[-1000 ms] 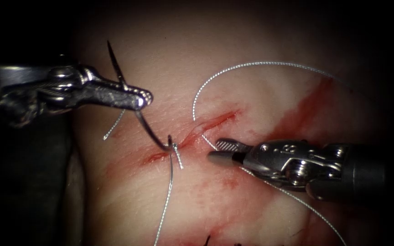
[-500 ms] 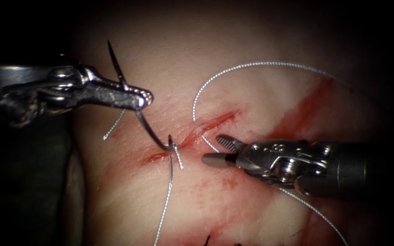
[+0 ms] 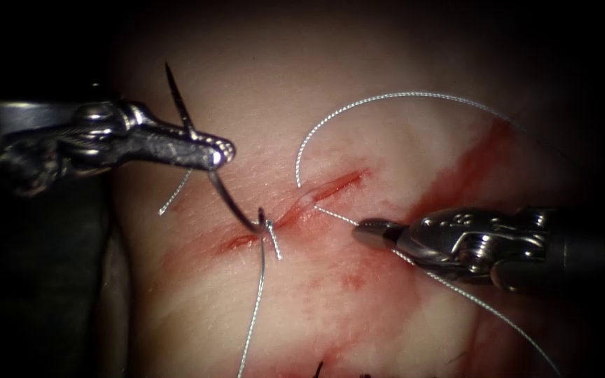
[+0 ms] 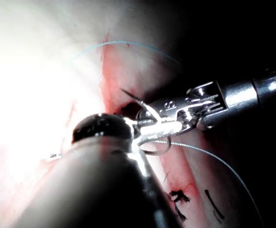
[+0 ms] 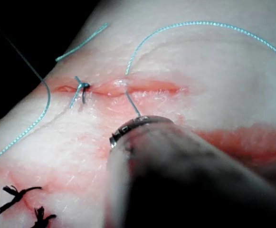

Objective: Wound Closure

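Tissue (image 3: 386,329) carries the cut (image 3: 316,192), red fluid (image 3: 467,168), a thread (image 3: 386,98) loop and a knot (image 3: 269,227) at the cut.

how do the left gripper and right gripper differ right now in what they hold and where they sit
The left gripper is shut on the needle near mid-curve, left of the cut; the right gripper is shut on the thread, right of the cut. The left gripper is raised over pale tissue; the right gripper lies low by the red fluid. Both are shut and point toward the cut.
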### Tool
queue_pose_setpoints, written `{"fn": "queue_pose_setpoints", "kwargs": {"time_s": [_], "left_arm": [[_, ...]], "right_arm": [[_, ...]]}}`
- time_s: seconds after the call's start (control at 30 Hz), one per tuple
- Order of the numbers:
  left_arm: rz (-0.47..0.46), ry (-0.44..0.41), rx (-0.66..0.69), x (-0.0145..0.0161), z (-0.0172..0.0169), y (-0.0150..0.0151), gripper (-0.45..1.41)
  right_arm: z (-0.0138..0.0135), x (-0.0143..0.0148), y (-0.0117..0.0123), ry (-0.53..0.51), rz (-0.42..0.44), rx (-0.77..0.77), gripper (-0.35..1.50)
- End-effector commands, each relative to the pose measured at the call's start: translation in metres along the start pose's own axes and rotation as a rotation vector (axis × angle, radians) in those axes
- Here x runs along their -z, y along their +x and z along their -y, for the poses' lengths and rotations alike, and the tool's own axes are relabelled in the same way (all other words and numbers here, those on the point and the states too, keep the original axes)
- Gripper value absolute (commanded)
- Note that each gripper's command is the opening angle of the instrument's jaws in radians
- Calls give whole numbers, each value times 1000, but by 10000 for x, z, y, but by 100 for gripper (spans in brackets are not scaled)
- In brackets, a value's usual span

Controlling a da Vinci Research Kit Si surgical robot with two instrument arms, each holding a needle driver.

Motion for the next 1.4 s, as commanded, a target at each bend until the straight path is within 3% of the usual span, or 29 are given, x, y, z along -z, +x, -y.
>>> {"fn": "queue_pose_setpoints", "kwargs": {"time_s": [0.03,0.2,0.7,0.97,1.4], "left_arm": [[-2,2,-1,-3,7,-1,-45],[-8,7,-1,-3,7,0,-45],[-14,24,-1,-3,8,0,-45],[-17,30,-2,-3,9,1,-45],[-23,38,-43,2,10,3,-45]], "right_arm": [[-9,5,-9,3,-2,8,-35],[-43,37,-36,-38,4,-15,-35],[-193,158,-131,-297,83,-124,-35],[-232,203,-165,-373,104,-198,-35],[-287,251,-214,-501,186,-290,-35]]}}
